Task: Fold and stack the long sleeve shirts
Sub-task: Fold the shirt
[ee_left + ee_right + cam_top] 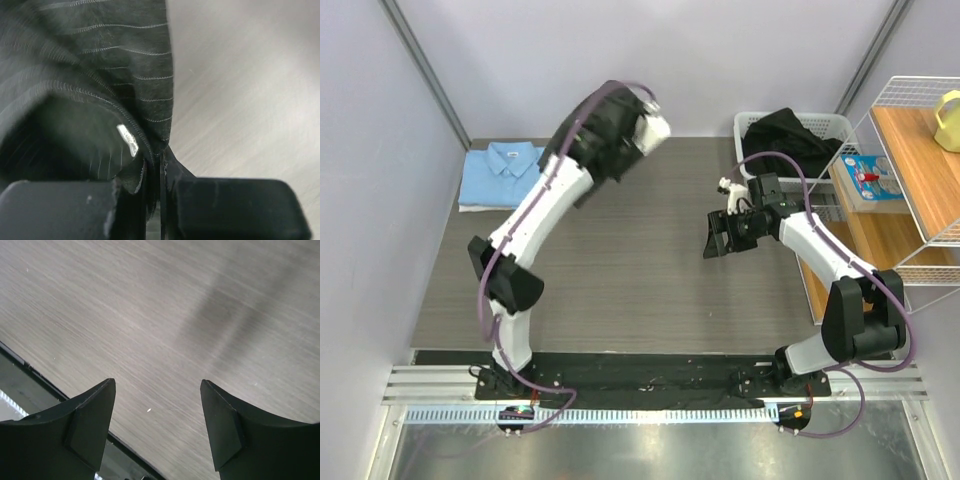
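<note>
A black pinstriped long sleeve shirt [100, 75] hangs bunched from my raised left arm, high over the back middle of the table [620, 270]. My left gripper [162, 167] is shut on a hemmed edge of that shirt [600, 135]. A light blue long sleeve shirt [505, 172] lies folded, collar up, at the table's back left corner. My right gripper [714, 240] hovers over the right half of the table. In the right wrist view its fingers [92, 425] stand wide apart, so the right gripper [157, 385] is open with only bare tabletop between them.
A white laundry basket [825, 125] at the back right holds a dark garment [782, 132]. To the right stands a wire and wood shelf [910, 150] with a yellow object [948, 120] and a blue packet [870, 172]. The table's dark near edge [30, 371] shows under the right gripper.
</note>
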{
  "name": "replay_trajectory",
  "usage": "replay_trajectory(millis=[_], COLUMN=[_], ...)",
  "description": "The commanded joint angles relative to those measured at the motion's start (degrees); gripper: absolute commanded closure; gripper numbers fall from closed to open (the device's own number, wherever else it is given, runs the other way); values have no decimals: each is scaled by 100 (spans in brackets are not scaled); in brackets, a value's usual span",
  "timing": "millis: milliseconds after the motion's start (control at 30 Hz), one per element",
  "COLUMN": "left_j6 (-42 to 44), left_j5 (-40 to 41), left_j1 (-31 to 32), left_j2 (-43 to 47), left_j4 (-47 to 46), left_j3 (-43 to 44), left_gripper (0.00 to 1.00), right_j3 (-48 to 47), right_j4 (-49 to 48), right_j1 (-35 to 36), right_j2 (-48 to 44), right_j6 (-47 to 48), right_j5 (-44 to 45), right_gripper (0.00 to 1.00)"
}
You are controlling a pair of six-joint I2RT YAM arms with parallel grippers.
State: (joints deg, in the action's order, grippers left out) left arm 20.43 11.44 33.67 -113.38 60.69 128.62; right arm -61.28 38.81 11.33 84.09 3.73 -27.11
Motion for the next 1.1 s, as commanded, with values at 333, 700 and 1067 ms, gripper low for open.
replay_trajectory(millis=[333, 700, 1067], left_j6=[-99, -478, 1803], left_j5=[1343, -210, -1881], left_j1=[2600, 2900, 1057], left_j2=[-527, 509, 1372], left_j4=[-1110, -420, 523], left_j3=[-3755, -3477, -3457], left_gripper=[100, 43, 55], right_j3=[274, 177, 353], right_j4=[197, 356, 259], right_j1=[-667, -676, -685], right_j2=[-420, -526, -534], right_j6=[-118, -56, -179], right_j5=[-462, -558, -1032], right_gripper=[25, 25, 26])
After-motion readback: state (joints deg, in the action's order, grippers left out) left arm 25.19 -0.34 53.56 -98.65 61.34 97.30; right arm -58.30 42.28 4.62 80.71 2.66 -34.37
